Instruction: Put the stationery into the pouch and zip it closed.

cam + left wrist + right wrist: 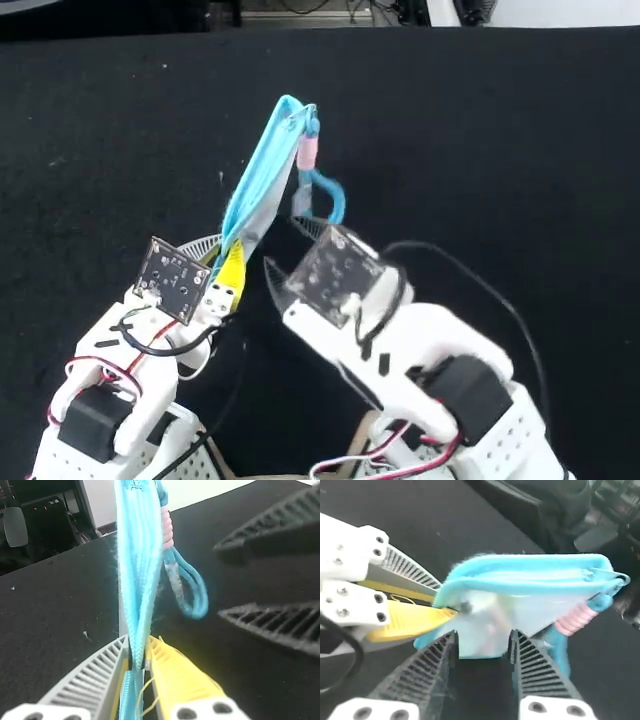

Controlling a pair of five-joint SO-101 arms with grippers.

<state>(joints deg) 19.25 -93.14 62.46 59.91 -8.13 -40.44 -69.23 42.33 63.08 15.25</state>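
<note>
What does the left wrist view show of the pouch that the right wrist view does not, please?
Left wrist: the pouch edge-on, its cord loop hanging free. Right wrist: the pouch's clear side, face-on. Both: the left pincer shut on the pouch's corner, the open right pincer, and the pink bead.

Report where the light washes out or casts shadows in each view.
High view: even light, and the black table shows no clear shadows. Left wrist view: the wall behind the pouch is washed out white. Right wrist view: the pouch's clear side looks pale with glare.
</note>
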